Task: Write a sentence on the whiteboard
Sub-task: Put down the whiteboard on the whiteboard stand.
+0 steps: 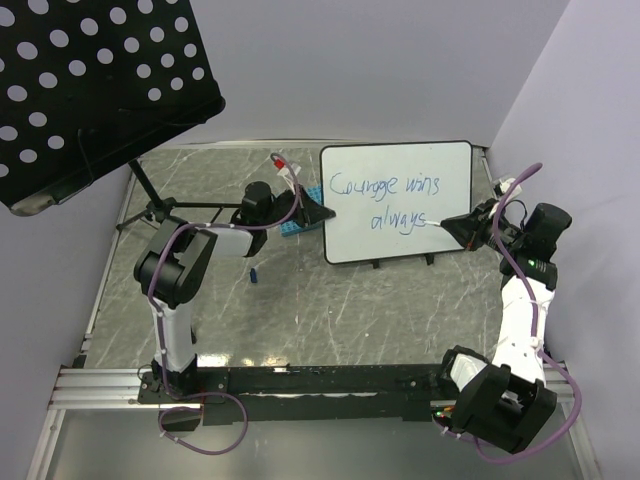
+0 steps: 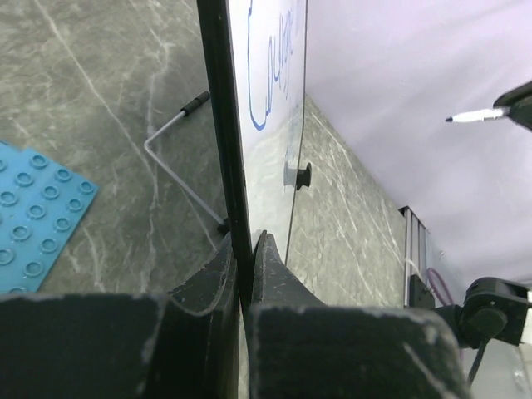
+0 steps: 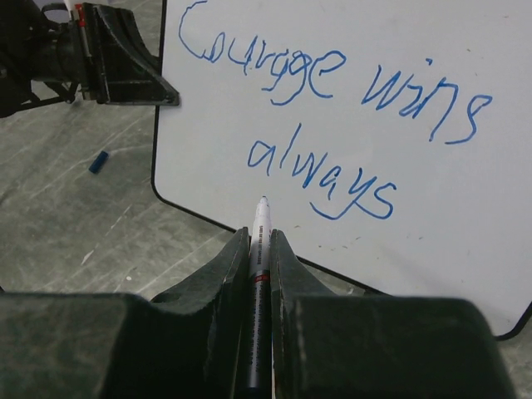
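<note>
At the far side of the table (image 1: 300, 310): whiteboard (image 1: 400, 240) bearing the sentence (image 1: 385, 187).
We see left gripper (image 1: 320, 213) clamped on its left edge, right gripper (image 1: 453, 223) closed around a marker (image 3: 259, 249).

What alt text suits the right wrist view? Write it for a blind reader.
The right fingers pinch a white marker aimed at the whiteboard, whose blue cursive sentence reads "Courage wins always". The left fingers clamp the board's left edge.

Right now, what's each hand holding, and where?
Left hand: large white whiteboard, by its dark side edge. Right hand: white marker pen, by its barrel.
</note>
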Tool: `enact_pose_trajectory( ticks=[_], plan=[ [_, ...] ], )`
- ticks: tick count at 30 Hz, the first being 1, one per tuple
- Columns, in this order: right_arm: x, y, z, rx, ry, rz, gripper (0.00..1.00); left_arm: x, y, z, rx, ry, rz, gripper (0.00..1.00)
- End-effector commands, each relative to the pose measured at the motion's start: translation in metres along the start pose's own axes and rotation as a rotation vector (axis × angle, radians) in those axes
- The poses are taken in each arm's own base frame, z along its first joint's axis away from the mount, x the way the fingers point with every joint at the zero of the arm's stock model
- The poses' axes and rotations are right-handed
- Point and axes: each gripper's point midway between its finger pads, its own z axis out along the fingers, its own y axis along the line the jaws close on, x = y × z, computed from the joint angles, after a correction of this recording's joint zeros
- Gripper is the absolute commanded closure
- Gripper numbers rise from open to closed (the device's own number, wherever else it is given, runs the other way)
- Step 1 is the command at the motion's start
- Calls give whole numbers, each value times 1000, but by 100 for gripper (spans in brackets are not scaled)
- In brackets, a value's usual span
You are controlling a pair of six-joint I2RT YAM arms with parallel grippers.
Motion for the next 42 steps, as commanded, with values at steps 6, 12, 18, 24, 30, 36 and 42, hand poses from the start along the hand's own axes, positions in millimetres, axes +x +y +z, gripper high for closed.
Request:
enact_pose_trajectory(
  ticks=[6,12,18,24,30,36,42],
  plan=[
    [1,0,0,-21,-4,-20,100,-54,9,12,-27,-78,150,99],
    [2,1,0,-27,-3,-15,100,-58,33,11,-37,-53,125,99],
    [2,1,0,-30,-3,-15,100,-56,52,12,-30,-24,129,99],
    [3,2,0,-32,-4,-16,100,-43,73,5,-59,-13,123,99],
    [2,2,-1,-33,-6,-14,100,-26,82,-3,-59,-2,107,99],
    [1,3,-2,-33,-10,-14,100,-4,82,-16,-74,-8,66,99],
    [1,4,-2,-39,-11,-17,100,9,83,-26,-100,-3,52,98]
  ],
)
